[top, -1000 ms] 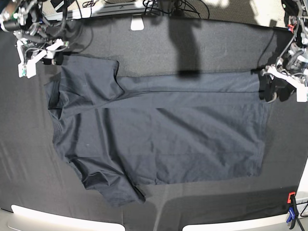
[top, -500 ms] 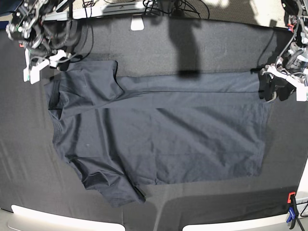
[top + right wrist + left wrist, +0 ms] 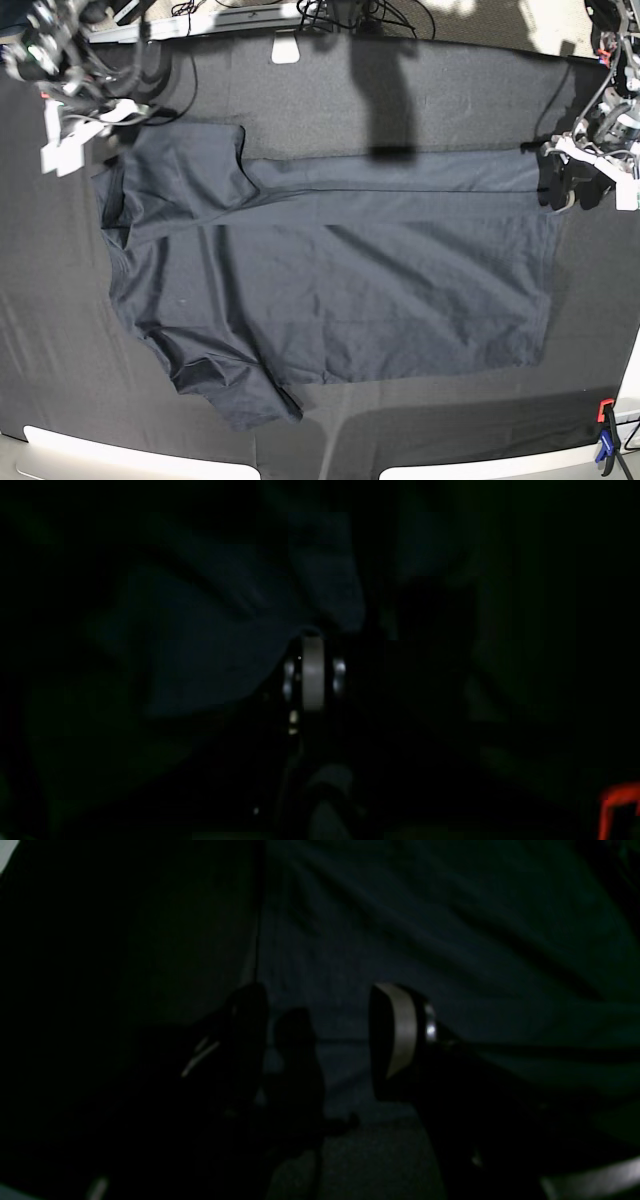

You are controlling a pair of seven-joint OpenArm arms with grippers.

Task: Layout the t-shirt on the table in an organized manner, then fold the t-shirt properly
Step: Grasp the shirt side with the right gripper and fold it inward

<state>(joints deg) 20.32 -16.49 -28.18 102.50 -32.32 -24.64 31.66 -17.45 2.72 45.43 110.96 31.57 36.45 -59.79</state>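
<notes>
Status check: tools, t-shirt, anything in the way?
Left tool open at hem. Right tool shut, empty, off the fabric. T-shirt rumpled at one end, far edge folded over. Nothing in the way.

Beyond the far edge of the work surface runs a strip of pale floor [image 3: 480, 20], brightly lit toward the upper right corner. Tangled black cables [image 3: 350, 12] lie across it near the middle, and a flat grey bar [image 3: 215, 20] sits just to their left. A small white bracket [image 3: 285, 50] stands at the far edge. A tall dark shadow [image 3: 385, 90] falls across the surface from behind. At the near right corner a red and blue clamp [image 3: 605, 440] grips the pale edge. Both wrist views are very dim, with little room detail readable.
</notes>
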